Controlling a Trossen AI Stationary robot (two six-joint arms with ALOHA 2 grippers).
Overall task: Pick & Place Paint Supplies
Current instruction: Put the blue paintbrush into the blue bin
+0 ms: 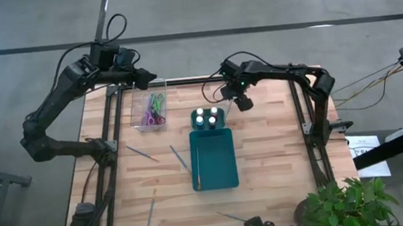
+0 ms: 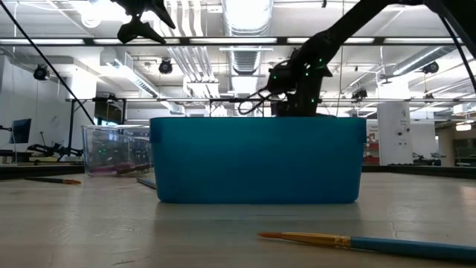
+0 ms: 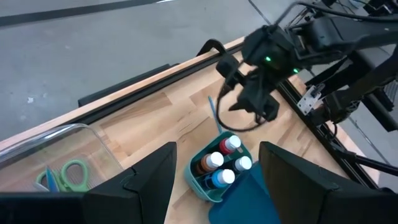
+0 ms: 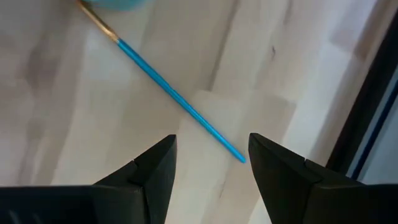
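From above I see a wooden table (image 1: 263, 151) with a teal tray (image 1: 224, 162) near its middle. At the far end of the tray stand four small paint bottles (image 1: 206, 116) with light caps, close together. One thin brush (image 1: 196, 168) lies inside the tray, along its left wall. A clear plastic box (image 1: 139, 107) sits at the far left part of the table, with scissors (image 1: 156, 108) inside, green and purple handles. The left pincer (image 1: 147, 80) hangs over the far edge, just beside this box. The right pincer (image 1: 243, 102) hovers near the bottles, to their right. Loose brushes (image 1: 143, 154) lie on the bare wood, left of the tray. A green plant (image 1: 345, 203) shows at the near right corner.
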